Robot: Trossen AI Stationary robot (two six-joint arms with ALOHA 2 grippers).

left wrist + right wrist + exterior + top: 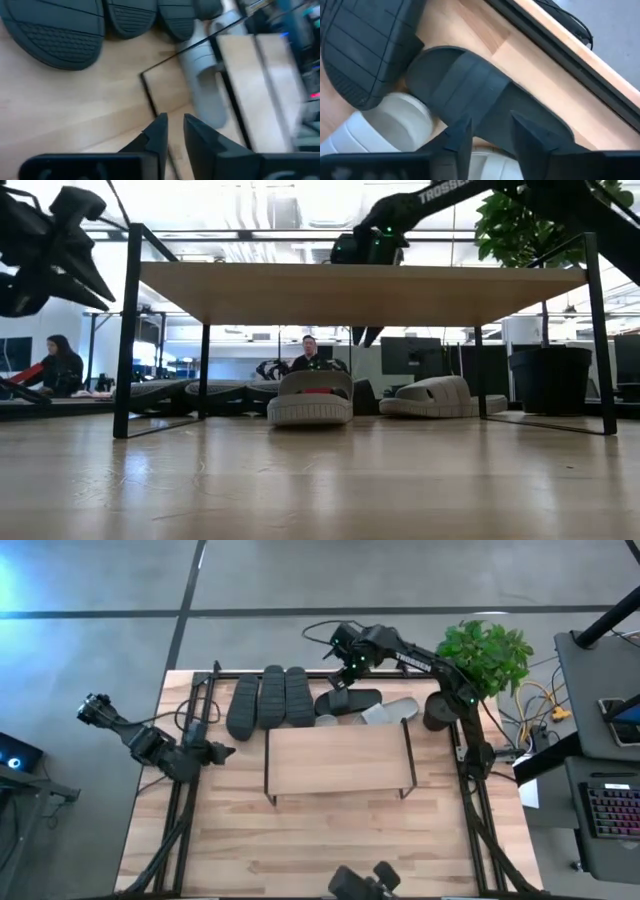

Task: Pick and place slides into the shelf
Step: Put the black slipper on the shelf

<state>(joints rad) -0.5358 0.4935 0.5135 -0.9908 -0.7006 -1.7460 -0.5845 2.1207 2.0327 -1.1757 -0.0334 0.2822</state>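
The right gripper [490, 132] hangs part-open above a dark slide [480, 100], probably to grasp its strap. The left gripper [175, 132], narrow and empty, waits beside the shelf [340, 755].

Dark grey ribbed-sole slides [270, 698]; light grey slides [390, 712]; pale wood shelf [338, 758], black frame.

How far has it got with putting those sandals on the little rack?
Barely begun. The shelf has a bare top board, though one light grey slide sits at its far edge, perhaps partly under it. In hand: the right gripper, open, hovers over a dark slide behind the shelf. Left: three dark slides, soles up, and another light grey slide. The left gripper waits, holding nothing.
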